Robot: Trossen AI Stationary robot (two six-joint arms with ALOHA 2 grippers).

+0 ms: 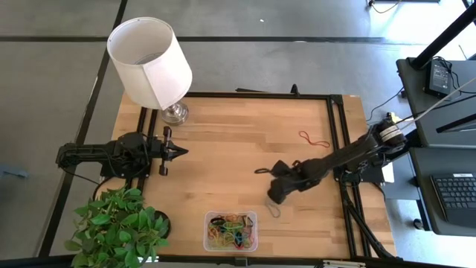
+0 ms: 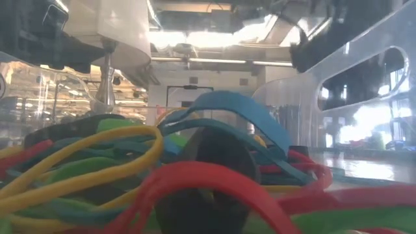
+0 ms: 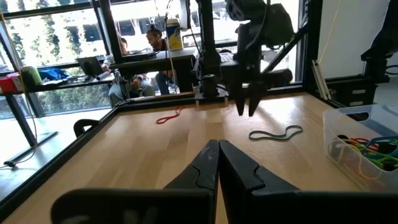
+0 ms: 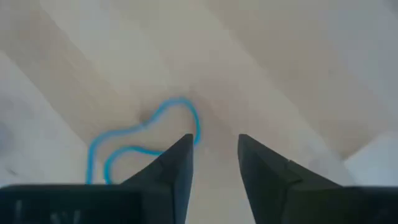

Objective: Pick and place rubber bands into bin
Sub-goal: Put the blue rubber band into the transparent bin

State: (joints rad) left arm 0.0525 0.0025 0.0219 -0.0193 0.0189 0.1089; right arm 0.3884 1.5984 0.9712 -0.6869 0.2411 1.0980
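Since the rubber bands are thin, limp loops that weigh next to nothing, the one now in play, a blue band (image 4: pixel 140 137) lying flat on the wood, should crumple and slide rather than resist, and it offers no edge that stands up off the table. The right gripper (image 4: pixel 213 152) hangs over it with its fingers parted by a moderate gap and nothing between them; in the right wrist view the band's upper curve sits just beside the left-hand fingertip, at the centre left of the frame. In the high view that same band (image 1: pixel 274 209) shows as a faint loop below the right gripper (image 1: pixel 274 195), lower centre right, near the bin (image 1: pixel 231 230) at the bottom centre, which already holds a tangle of coloured bands (image 1: pixel 229 229). A likely good hold is across a single strand where the loop bows outward, with the fingertips pressed right down to the table so the strand cannot slip underneath; a high pinch would probably close on air. A red band (image 1: pixel 314 140) lies well apart, toward the upper right of the table. The left gripper (image 1: pixel 181 151) waits at centre left, fingers pressed together and empty, as the left wrist view confirms.
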